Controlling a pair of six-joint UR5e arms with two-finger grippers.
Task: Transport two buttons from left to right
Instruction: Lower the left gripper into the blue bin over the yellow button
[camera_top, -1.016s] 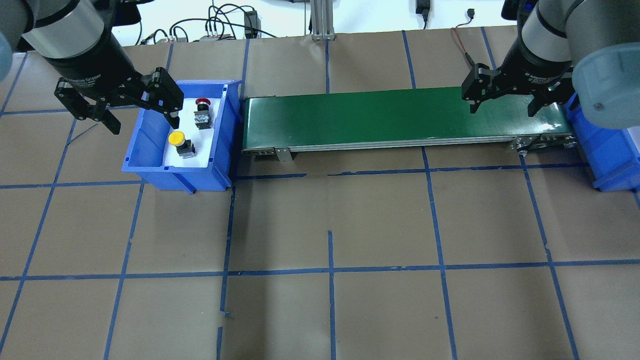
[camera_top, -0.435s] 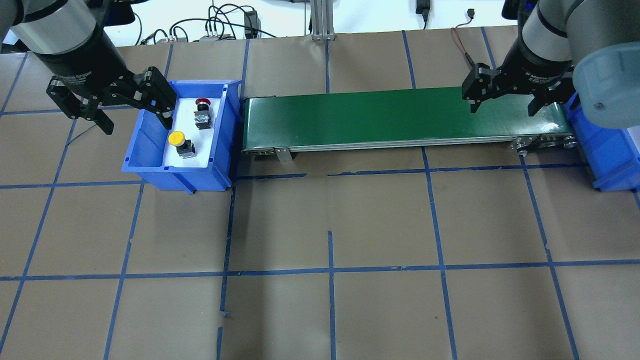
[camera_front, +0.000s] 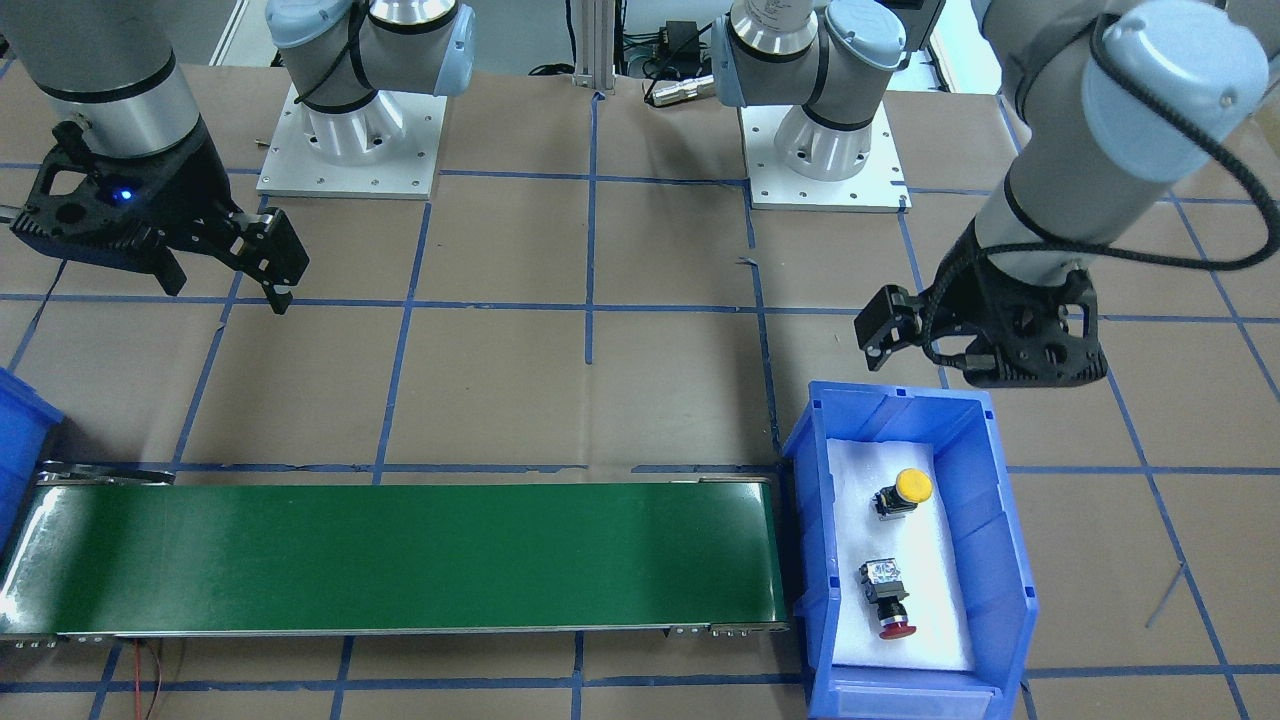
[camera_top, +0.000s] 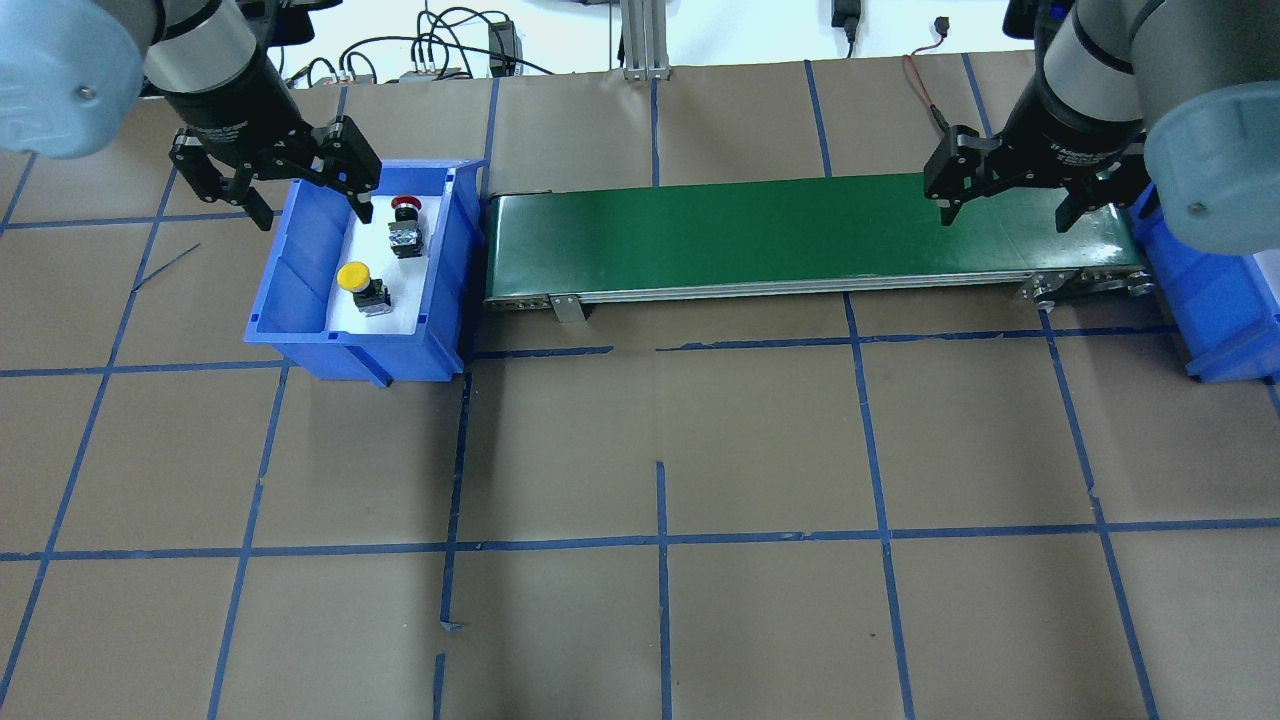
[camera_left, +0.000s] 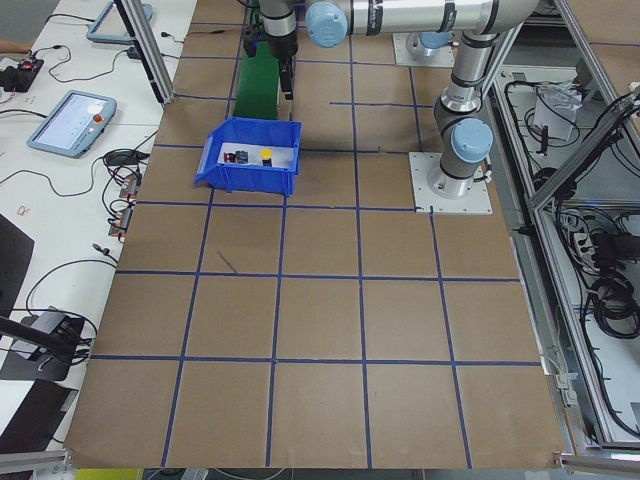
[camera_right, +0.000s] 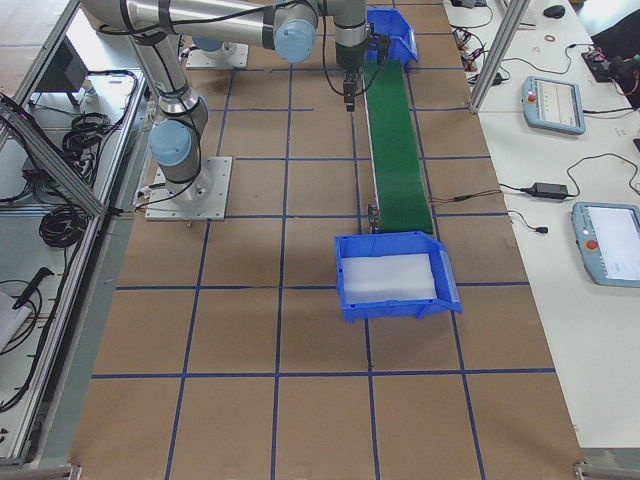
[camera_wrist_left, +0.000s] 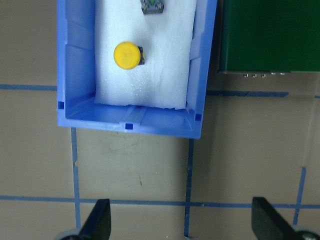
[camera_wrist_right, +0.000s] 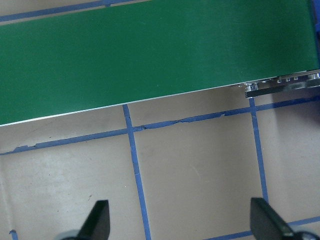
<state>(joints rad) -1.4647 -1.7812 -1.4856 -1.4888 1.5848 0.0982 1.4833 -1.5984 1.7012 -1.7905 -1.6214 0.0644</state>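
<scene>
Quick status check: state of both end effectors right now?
Left end effector: open, holding nothing.
Right end effector: open, holding nothing.

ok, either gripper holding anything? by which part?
Nothing held. Left gripper and right gripper are both open, empty; yellow button and red button lie in the blue bin.

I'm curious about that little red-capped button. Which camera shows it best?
The exterior front-facing view: the red button lies whole and largest there. Overhead shows it smaller; the left wrist view clips its body; exterior left shows a speck; the rest miss it.
</scene>
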